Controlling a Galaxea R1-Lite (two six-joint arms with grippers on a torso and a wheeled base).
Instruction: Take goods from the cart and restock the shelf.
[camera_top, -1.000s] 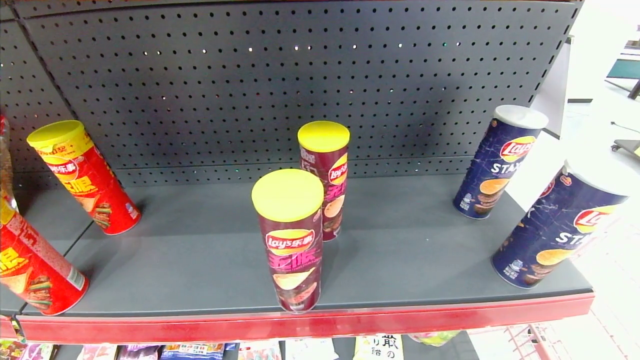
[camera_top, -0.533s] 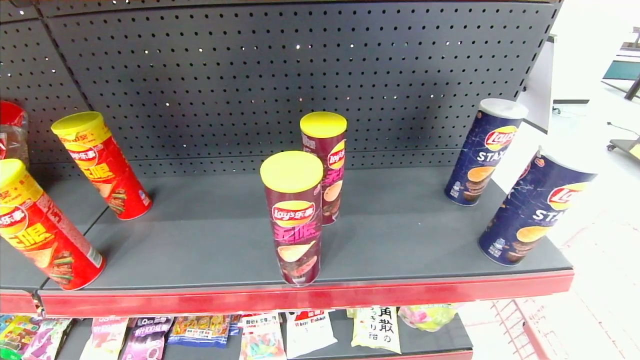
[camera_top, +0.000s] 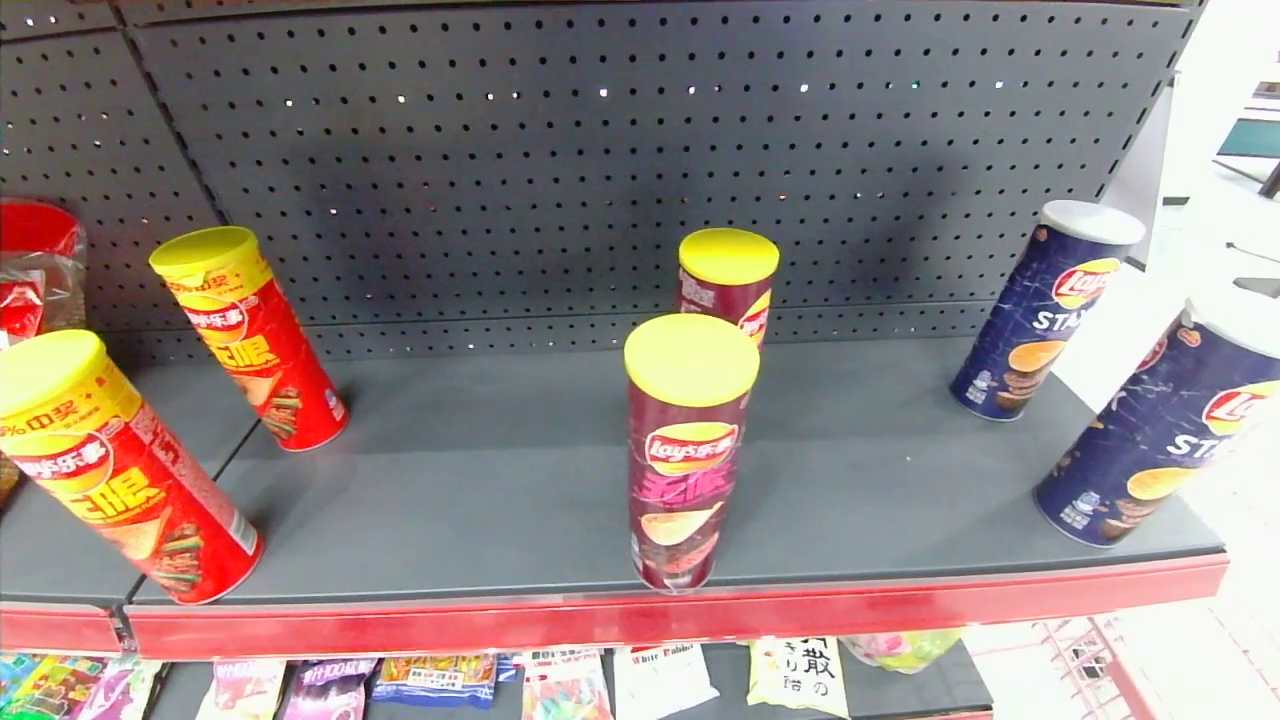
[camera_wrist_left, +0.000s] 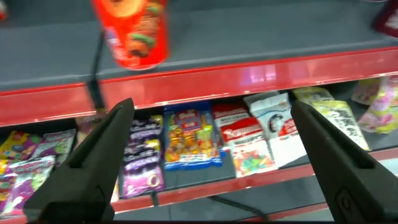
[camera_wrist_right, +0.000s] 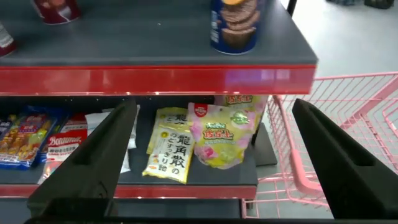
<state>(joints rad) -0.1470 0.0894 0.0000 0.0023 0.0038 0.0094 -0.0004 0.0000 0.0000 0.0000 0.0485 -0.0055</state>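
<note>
My left pincer and right pincer both gape open and empty, just below the shelf lip. The pink cart sits beside the right pincer. Rising carelessly, I could knock the front maroon can off the edge. Cans carry printed chip-picture labels.

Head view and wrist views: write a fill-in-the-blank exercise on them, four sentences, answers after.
The maroon cans have ____ lids.
The shelf holds ____ navy cans.
The cart is coloured ____.
The left gripper and right gripper are both ____, holding nothing.
Missing words: yellow; two; pink; open.
</note>
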